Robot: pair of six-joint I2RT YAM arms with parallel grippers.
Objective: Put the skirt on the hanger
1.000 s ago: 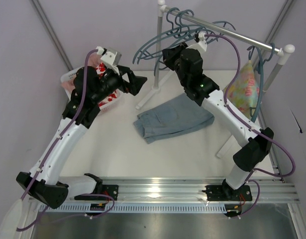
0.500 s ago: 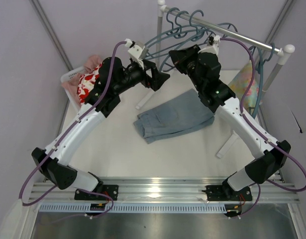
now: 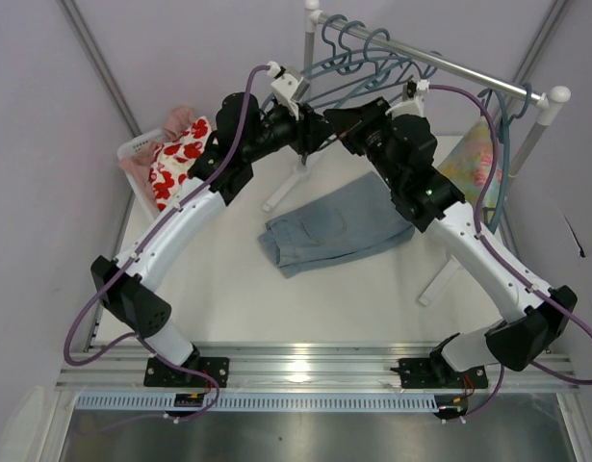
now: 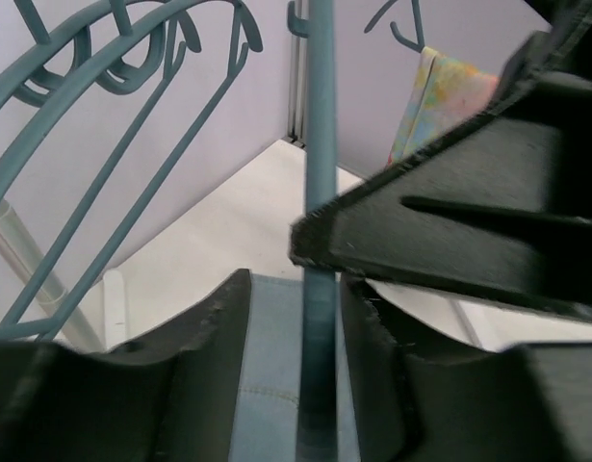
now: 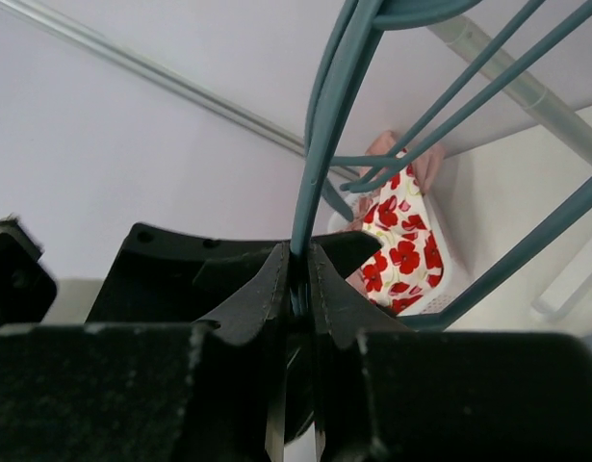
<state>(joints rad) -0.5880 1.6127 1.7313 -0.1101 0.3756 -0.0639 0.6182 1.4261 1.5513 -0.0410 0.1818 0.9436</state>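
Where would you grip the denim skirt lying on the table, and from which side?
Probably pinch the skirt at its short edge on the left arm's side, from above. It lies flat on the table, so only an edge can be nipped, and that end is uncovered.

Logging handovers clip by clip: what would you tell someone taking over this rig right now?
Right claw: shut on the hanger.
Left claw: open, jaws straddling a teal bar, likely the same hanger; a gap shows on one side, so no grip yet.
Skirt: flat on the table, below both claws, untouched.
Done: hanger gripped; whether its hook is off the rail cannot be told.
Left: bring the hanger to the skirt and fit the skirt on it.
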